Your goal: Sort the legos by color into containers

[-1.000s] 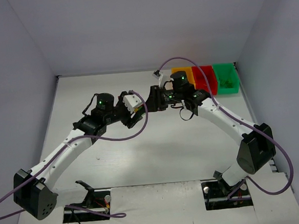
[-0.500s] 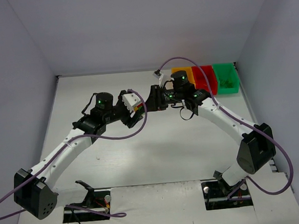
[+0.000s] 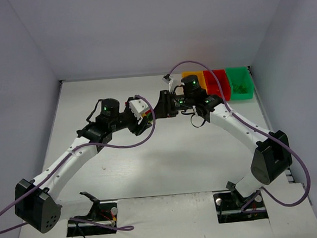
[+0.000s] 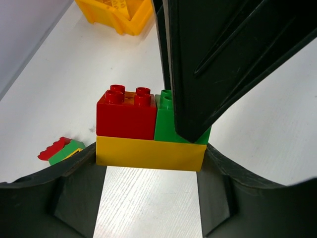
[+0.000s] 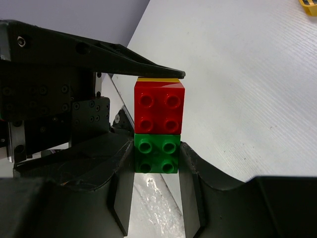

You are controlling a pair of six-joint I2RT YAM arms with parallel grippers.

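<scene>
A small stack of legos is held between both grippers above the table's middle: a long yellow brick [image 4: 148, 153] with a red brick [image 4: 126, 116] and a green brick [image 4: 166, 126] side by side on top. My left gripper [image 4: 151, 159] is shut on the yellow brick's ends. My right gripper [image 5: 156, 159] is shut on the green brick [image 5: 156, 153], with the red brick [image 5: 158, 111] beyond it. In the top view the grippers meet, left [image 3: 146, 113] and right [image 3: 159, 105]. The yellow-orange bin [image 3: 193, 75], red bin [image 3: 217, 84] and green bin [image 3: 239, 84] stand at the back right.
A small red-and-green lego stack [image 4: 62, 149] lies on the table below the left gripper. The yellow-orange bin [image 4: 116, 12] shows beyond it. Grey walls close the table on the left, back and right.
My left gripper has stayed in place with the stack. The right arm has barely moved. The left gripper has closed slightly; the right grip is unchanged.
</scene>
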